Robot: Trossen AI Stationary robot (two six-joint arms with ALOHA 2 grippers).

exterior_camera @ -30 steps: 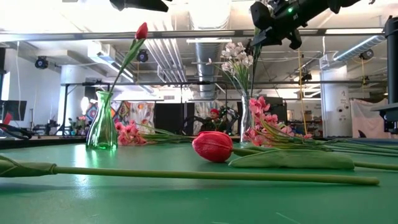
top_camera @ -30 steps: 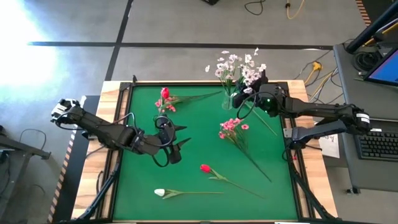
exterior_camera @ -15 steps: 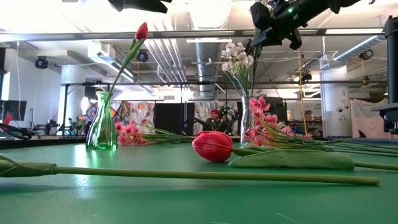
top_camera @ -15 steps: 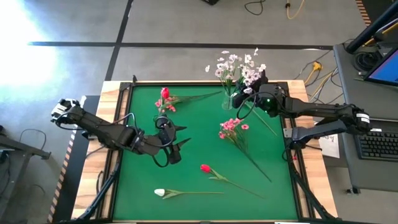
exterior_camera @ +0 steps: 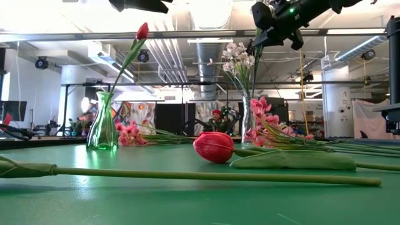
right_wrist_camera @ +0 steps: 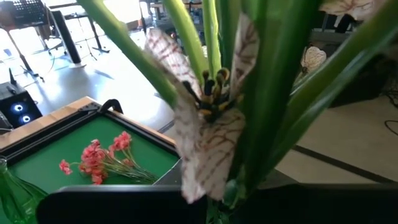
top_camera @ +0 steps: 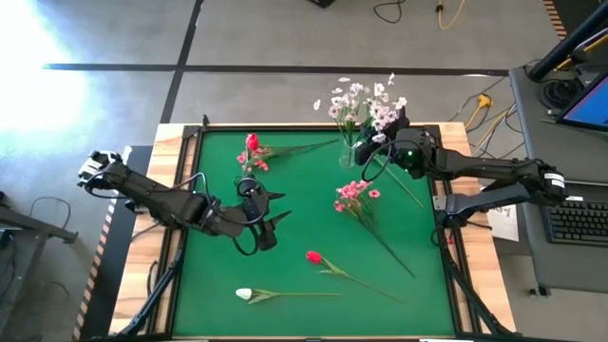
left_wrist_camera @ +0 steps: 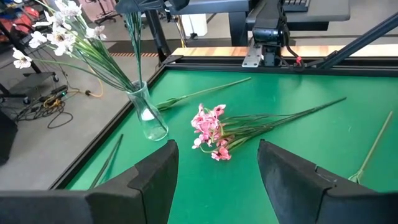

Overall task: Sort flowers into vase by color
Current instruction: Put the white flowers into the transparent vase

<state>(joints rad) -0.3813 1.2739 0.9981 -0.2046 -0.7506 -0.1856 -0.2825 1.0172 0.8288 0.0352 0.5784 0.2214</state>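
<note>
On the green table lie five flowers and two vases; left gripper jaws open, right's unclear.

table: green | tulip: red | blossom cluster: pink | spray: white

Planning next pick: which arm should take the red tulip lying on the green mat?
Left, probably. The left gripper hovers mid-mat with open jaws, a short way from the red tulip. The right gripper is at the clear glass vase of white flowers at the far edge, busy there.
</note>
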